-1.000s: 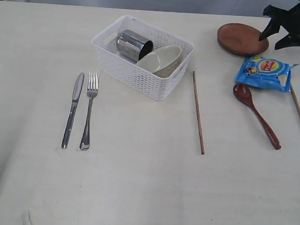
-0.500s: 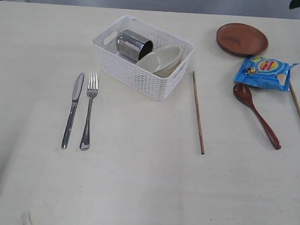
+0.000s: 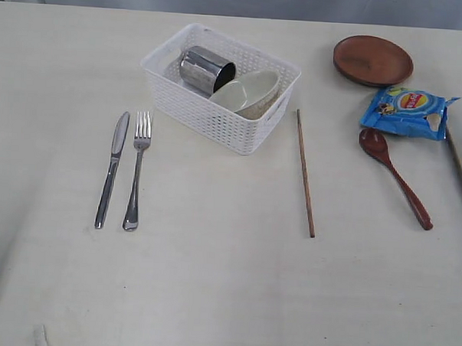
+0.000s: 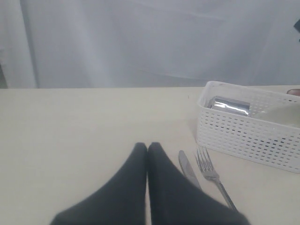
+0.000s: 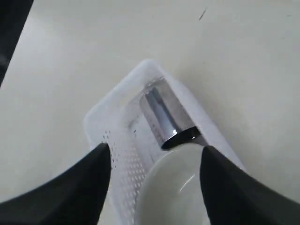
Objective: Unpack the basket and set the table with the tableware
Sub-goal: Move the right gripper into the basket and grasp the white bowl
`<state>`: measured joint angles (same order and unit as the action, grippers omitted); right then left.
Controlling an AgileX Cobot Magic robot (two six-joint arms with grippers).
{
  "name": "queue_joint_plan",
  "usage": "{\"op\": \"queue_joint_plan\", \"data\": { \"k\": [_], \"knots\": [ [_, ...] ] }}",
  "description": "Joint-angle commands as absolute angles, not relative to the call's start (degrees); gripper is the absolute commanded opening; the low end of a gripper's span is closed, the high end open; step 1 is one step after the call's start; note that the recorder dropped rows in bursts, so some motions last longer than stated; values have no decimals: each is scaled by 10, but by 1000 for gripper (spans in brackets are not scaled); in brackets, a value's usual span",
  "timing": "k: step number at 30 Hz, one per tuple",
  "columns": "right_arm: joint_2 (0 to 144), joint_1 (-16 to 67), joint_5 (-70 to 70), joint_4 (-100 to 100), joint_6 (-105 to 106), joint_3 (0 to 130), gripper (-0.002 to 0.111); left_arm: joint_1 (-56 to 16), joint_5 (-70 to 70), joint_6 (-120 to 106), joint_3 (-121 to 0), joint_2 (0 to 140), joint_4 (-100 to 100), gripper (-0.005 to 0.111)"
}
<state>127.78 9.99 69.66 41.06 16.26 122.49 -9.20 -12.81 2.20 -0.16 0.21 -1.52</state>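
Note:
The white basket stands at the back of the table with the steel cup on its side and the off-white bowl inside. Knife and fork lie side by side left of it. One chopstick lies right of the basket, another at the right edge. The wooden spoon and brown plate sit far right. Neither arm shows in the exterior view. My right gripper hangs open above the bowl and cup. My left gripper is shut and empty, well above the table and short of the knife.
A blue chip bag lies between the plate and the spoon, touching the spoon's bowl end. A grey curtain hangs behind the table's far edge. The basket's perforated wall stands close to the fork.
The right arm, seen above the plate a second ago, has gone out of the exterior view at the top right. Nothing on the table has moved.

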Motion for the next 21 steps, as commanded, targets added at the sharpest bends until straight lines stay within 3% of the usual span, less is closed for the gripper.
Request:
{"op": "queue_joint_plan", "data": {
  "k": [1,13,18,21],
  "knots": [
    [1279,167,700,307,136,1226,54,-93,-122,22,0,0,-19,0],
    [1282,246,700,31,-50,1226,54,-93,-122,22,0,0,-18,0],
    [1282,249,700,6,-93,1226,54,-93,-122,22,0,0,-18,0],
    [1284,249,700,12,-108,1226,45,-93,-122,22,0,0,-18,0]
  ]
}}
